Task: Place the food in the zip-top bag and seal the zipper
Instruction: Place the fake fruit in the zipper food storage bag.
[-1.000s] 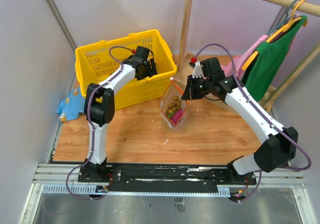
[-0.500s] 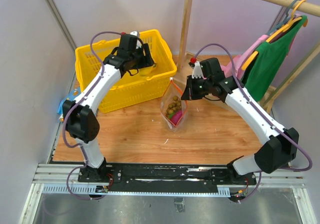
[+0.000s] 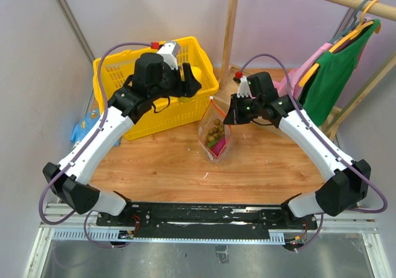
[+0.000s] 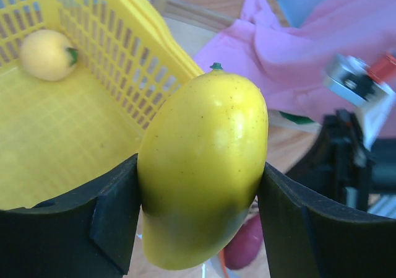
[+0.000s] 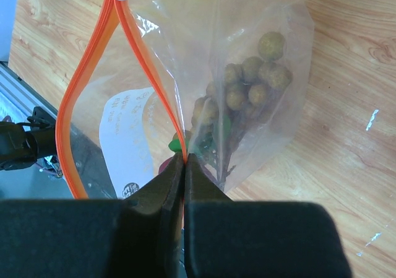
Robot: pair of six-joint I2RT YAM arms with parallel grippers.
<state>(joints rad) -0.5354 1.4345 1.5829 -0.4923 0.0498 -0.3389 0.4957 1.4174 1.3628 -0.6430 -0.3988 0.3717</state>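
zip-top bag (image 3: 215,135) mouth gaping upward, yellow basket (image 3: 111,98) close beside, wooden post (image 3: 229,30) behind

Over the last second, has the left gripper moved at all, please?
Yes. The left gripper, holding a mango, has lifted out of the yellow basket and now sits over its right rim, nearer the bag.

The top external camera looks down from high behind the near edge, taking in the whole surface (image 3: 167,166). The left wrist camera, close behind its jaws, faces across the yellow basket (image 4: 124,61) toward pink cloth (image 4: 297,36). The right wrist camera looks down, very near the zip-top bag (image 5: 272,43); the top view shares basket and bag.
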